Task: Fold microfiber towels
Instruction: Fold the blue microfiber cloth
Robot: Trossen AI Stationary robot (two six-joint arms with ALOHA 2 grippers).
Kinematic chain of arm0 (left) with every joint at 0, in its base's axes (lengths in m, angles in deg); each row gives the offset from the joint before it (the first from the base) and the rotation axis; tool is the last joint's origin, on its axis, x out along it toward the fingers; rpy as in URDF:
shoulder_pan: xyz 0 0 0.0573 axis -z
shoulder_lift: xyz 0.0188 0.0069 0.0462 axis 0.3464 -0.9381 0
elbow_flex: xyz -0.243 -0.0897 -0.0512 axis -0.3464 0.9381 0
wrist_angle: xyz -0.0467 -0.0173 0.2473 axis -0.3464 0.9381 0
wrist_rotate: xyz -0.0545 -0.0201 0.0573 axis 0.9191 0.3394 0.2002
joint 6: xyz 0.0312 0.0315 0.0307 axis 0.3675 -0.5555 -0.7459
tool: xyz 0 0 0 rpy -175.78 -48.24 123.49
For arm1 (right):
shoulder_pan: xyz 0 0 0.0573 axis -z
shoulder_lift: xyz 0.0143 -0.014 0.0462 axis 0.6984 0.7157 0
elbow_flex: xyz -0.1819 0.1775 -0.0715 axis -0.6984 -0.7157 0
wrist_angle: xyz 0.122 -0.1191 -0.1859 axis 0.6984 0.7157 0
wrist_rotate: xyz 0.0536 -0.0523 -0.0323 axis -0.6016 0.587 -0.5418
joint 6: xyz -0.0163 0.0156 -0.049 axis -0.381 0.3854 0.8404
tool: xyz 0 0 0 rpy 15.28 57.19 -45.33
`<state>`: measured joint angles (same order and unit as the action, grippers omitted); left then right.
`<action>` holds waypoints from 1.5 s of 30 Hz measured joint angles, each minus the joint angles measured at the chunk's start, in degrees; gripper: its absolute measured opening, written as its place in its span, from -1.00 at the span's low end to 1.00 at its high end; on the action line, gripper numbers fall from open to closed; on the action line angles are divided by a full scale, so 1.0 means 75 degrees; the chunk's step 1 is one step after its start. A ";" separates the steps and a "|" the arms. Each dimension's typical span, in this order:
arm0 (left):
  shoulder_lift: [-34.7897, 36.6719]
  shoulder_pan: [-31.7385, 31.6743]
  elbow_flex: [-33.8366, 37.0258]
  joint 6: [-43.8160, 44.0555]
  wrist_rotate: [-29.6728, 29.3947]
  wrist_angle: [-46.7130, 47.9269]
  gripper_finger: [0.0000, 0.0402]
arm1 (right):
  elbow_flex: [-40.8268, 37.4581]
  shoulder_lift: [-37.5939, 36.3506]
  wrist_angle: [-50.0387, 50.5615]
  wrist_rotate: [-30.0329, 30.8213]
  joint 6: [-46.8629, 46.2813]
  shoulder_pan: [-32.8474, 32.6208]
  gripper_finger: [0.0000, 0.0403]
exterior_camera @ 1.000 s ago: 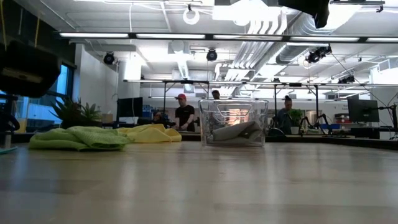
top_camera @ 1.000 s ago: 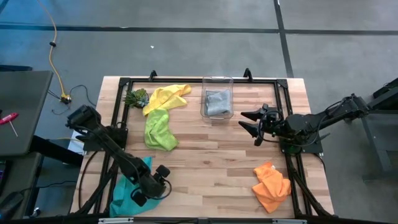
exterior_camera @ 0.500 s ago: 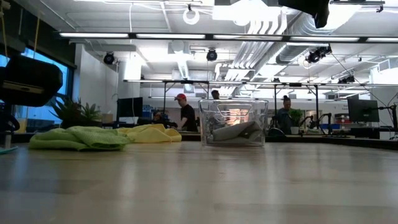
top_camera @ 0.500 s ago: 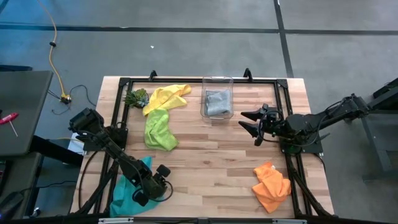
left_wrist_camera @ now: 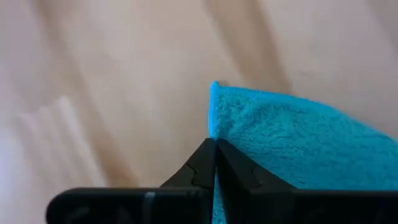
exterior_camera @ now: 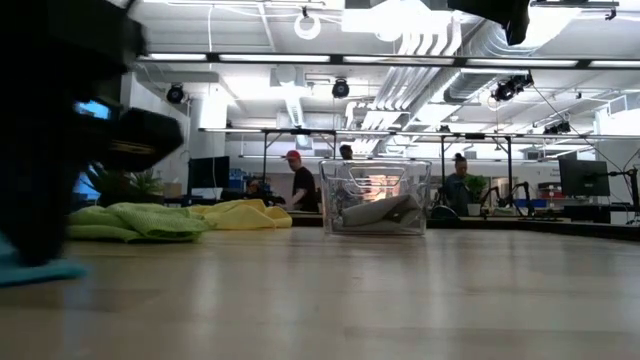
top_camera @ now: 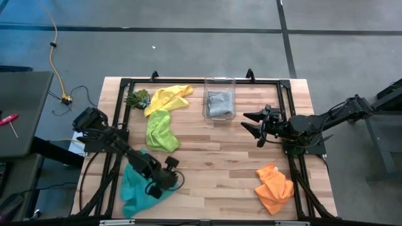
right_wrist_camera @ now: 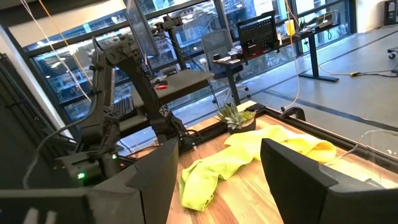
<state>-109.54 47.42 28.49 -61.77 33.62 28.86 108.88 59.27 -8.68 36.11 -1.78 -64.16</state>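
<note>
Left gripper (top_camera: 171, 178): you have its jaws pressed together on a corner of the teal towel (top_camera: 137, 187), at the near left of the table (top_camera: 213, 157). The left wrist view shows the fingertips (left_wrist_camera: 214, 163) meeting on the teal edge, with bare wood beyond.
Right gripper (top_camera: 251, 123): you have it waiting over the right half of the table, towards the far side, jaws spread and holding nothing.
Teal towel: it lies loosely spread at the near left corner, just short of the table's near edge as far as the high view shows; no fold is visible in it.
Lime green towel (top_camera: 160, 130): crumpled at the left, farther back than the teal one, its far end touching the yellow towel (top_camera: 167, 97).
Yellow towel: bunched at the far left, just beside the small leafy clump (top_camera: 137, 98).
Grey towel (top_camera: 219, 103): sits rumpled inside the clear plastic box (top_camera: 219, 82) at the far middle.
Orange towel (top_camera: 274, 187): heaped at the near right, well apart from both grippers.
Progress: judging by how they lie, you have no towel neatly folded; you look to be at the very start, with the teal corner just gripped.
Left to do: you must fold the teal towel and then, it seems, the other four.
</note>
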 joint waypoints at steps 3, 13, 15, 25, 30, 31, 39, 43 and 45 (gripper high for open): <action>0.0009 -0.0390 -0.0064 -0.0235 -0.0020 -0.0308 -0.99 | -0.0003 0.0000 -0.0001 0.0002 -0.0003 0.0001 0.10; 0.0031 -0.1762 -0.1238 -0.1709 -0.0154 -0.0803 -1.00 | -0.0006 0.0000 -0.0001 0.0002 -0.0003 -0.0002 0.10; 0.0031 -0.2049 -0.1487 -0.1906 -0.0162 -0.0824 -1.00 | -0.0006 0.0000 -0.0001 0.0002 -0.0003 0.0000 0.10; -0.0169 -0.3063 -0.2036 -0.1760 -0.0162 -0.1319 -1.00 | -0.0006 0.0050 0.0102 -0.0104 -0.1727 0.0001 0.10; -0.0271 -0.3090 -0.2036 -0.1751 -0.0164 -0.1378 -1.00 | -0.0006 0.0726 0.0882 -0.1365 -0.3152 -0.0002 0.10; -0.0280 -0.3079 -0.2036 -0.1752 -0.0162 -0.1345 -1.00 | -0.0006 0.0976 0.0938 -0.1657 -0.3487 -0.0002 0.10; -0.0283 -0.2960 -0.2036 -0.1754 -0.0202 -0.1387 -1.00 | -0.0012 0.3110 0.0087 -0.2843 -0.4160 -0.0001 0.10; -0.0283 -0.2951 -0.2036 -0.1778 -0.0191 -0.1360 -1.00 | -0.0012 0.3875 -0.0408 -0.2950 -0.3402 0.0001 0.10; -0.0283 -0.2949 -0.2036 -0.1774 -0.0191 -0.1357 -1.00 | -0.0012 0.4154 -0.0439 -0.2873 -0.2931 0.0012 0.10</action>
<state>-111.66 25.30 13.21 -75.07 32.19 18.68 108.79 90.43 -11.98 14.56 -23.76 -64.07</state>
